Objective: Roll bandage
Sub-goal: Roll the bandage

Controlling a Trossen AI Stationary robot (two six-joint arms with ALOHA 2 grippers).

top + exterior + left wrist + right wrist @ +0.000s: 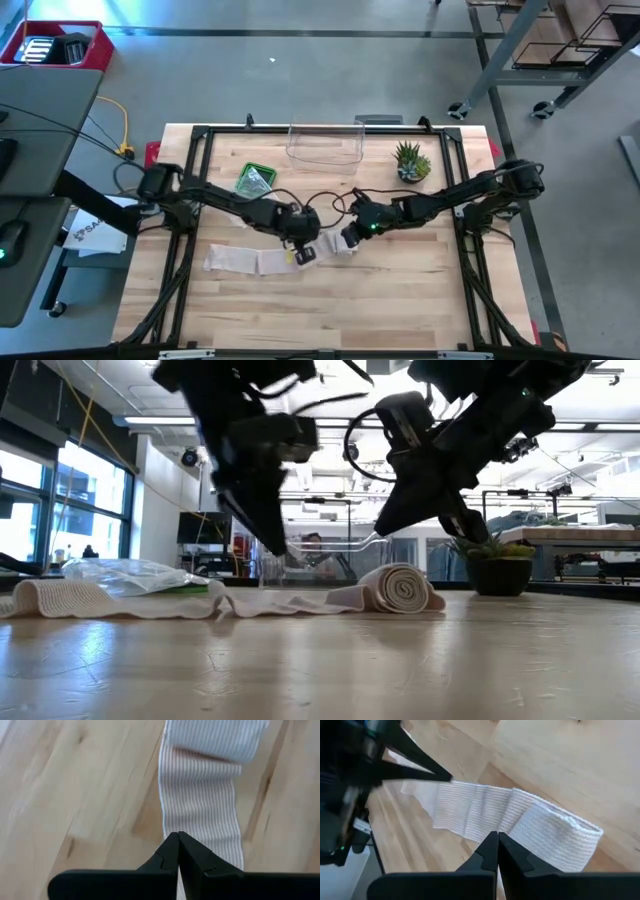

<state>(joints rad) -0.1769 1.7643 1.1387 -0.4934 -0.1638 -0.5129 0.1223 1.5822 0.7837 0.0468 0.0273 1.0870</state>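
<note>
The bandage [262, 259] lay on the surface [400, 300] as a long strip running left to right, its flat tail stretching toward the left edge and its rolled-up end [400, 588] sitting near the middle. That roll's axis ran near-to-far across the surface, so any further rolling would have to travel leftward along the strip.

The right gripper [350, 238] hung just over the roll, its jaws pressed together on nothing; in its wrist view the closed fingertips [496, 851] pointed at the coil where the flat strip fed into it. It was the nearer arm to the roll, and judging by that, the one placed to push the coil along.

The left gripper [303, 252] stood just left of the roll, over the flat part of the strip, jaws likewise together and empty. From the low view its tip hung clear above the strip, not touching the cloth. It looked placed to pin the strip flat while the roll advanced toward it.
</note>
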